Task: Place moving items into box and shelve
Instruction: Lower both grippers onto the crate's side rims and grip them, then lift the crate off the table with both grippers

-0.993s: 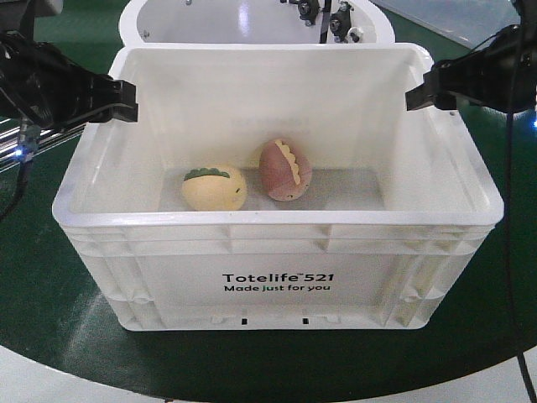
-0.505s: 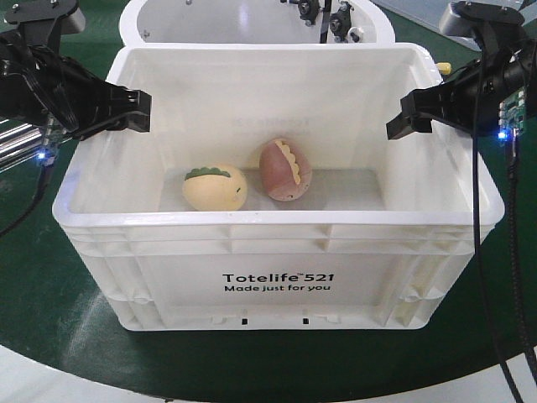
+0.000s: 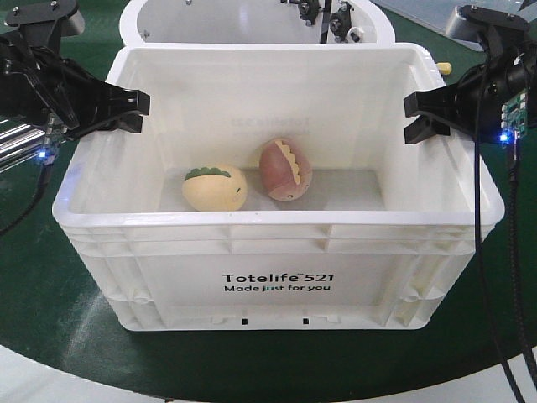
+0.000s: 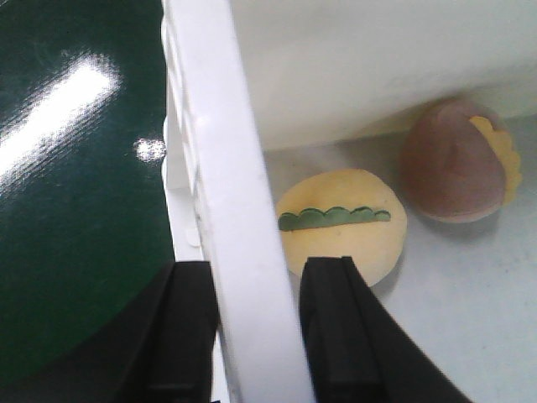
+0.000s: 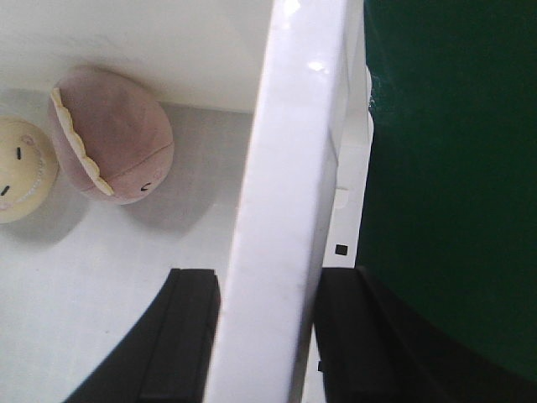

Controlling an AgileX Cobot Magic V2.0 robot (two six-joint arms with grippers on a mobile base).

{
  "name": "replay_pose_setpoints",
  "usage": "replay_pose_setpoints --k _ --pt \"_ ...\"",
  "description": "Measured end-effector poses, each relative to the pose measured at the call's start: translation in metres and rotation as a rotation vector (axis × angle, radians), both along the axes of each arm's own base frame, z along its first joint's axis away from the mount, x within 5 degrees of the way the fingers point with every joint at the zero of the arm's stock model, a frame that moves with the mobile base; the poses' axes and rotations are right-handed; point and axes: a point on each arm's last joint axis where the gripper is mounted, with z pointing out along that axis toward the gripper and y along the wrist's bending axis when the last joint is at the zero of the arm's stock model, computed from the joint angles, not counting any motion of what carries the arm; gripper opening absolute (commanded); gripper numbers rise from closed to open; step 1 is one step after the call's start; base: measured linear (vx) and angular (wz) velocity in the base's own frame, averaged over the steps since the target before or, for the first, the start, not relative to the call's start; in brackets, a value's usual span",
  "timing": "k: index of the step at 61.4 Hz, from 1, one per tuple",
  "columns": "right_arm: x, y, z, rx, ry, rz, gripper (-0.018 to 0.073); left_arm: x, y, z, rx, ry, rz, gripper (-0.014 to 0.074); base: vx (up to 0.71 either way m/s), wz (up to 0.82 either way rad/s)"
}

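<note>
R gripper (image 3: pixel 417 117) lowered to box (image 3: pixel 277 220) right rim; L gripper (image 3: pixel 134 107) at left rim. Both jaws apart, astride walls. Cream toy (image 3: pixel 214 187), pink toy (image 3: pixel 285 170) mid box floor. Risk: uneven clamp, box tips.

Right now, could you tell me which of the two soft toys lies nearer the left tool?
The cream-yellow toy with the green trim; the pink toy lies farther across the box.

Robotics lab, round green table (image 3: pixel 33 285), cabled left arm (image 3: pixel 42 80), exposed circuit board (image 3: pixel 515 113).
</note>
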Motion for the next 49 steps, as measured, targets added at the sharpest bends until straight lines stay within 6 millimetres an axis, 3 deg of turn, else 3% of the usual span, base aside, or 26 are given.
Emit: replay_pose_setpoints --k 28,49 --pt "-0.005 -0.001 0.003 -0.015 -0.006 0.006 -0.0006 -0.001 -0.001 0.013 0.010 0.014 -0.046 -0.0008 0.00 0.00" --pt "-0.032 -0.006 0.041 -0.029 -0.143 -0.004 -0.0006 -0.004 -0.004 0.045 -0.002 0.046 -0.087 -0.0008 0.00 0.00"
